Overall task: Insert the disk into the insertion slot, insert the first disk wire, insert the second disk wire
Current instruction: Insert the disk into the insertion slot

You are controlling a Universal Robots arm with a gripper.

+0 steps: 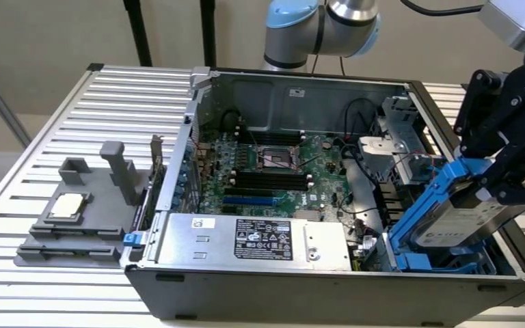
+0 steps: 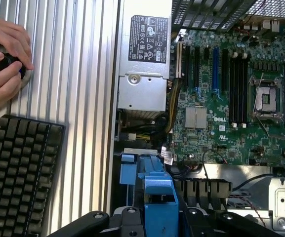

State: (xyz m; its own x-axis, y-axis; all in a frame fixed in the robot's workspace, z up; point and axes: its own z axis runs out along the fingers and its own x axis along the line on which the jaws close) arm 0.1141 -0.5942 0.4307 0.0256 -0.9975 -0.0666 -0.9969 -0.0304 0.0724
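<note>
Exterior view: my hand [image 1: 497, 195], part-open, grips the flat silver-grey hard disk in bright blue plastic carrier [image 1: 459, 222], tilted over the blue-railed grey metal cage slot [image 1: 424, 262] at the black computer case's [image 1: 335, 295] near corner, the exterior view's right. Judgement: square carrier with rails.
Wrist view: black keyboard [image 2: 23, 177] and a person's hands [image 2: 4, 34] on the ribbed counter [image 2: 83, 98].

Ribbed aluminium table [image 1: 48, 297] carrying an open computer case [image 1: 335, 295] mid-frame and a grey fixture [image 1: 89, 236] lower left.
</note>
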